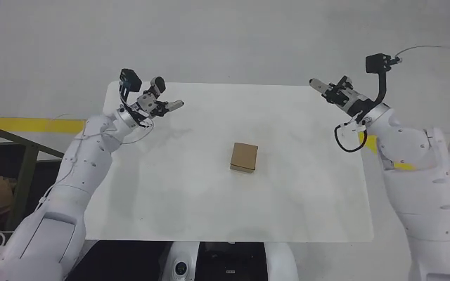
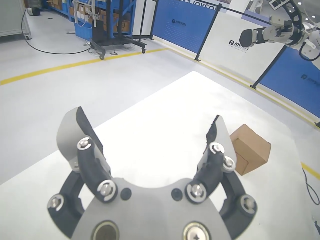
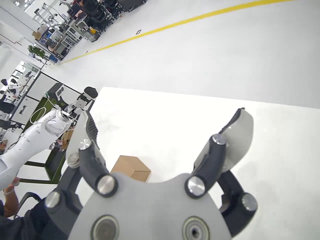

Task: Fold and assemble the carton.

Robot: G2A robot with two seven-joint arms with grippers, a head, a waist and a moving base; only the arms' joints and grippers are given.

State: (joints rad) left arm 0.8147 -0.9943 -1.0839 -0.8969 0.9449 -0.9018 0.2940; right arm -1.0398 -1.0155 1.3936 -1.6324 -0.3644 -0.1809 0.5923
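Observation:
A small brown carton (image 1: 244, 157) stands closed as a box near the middle of the white table (image 1: 211, 204). It also appears in the left wrist view as the carton (image 2: 250, 149) and in the right wrist view as the carton (image 3: 131, 168). My left gripper (image 1: 164, 96) is raised over the table's far left corner, open and empty, well away from the carton; up close the left gripper (image 2: 147, 123) holds nothing. My right gripper (image 1: 325, 88) hovers at the far right corner, open and empty, and the right gripper (image 3: 162, 126) has nothing between its fingers.
Grey floor surrounds the table, with a yellow floor line (image 1: 35, 125) at the left. The table's right edge (image 1: 365, 190) runs close under the right arm. Blue and white partition panels (image 2: 200, 31) stand beyond the right side.

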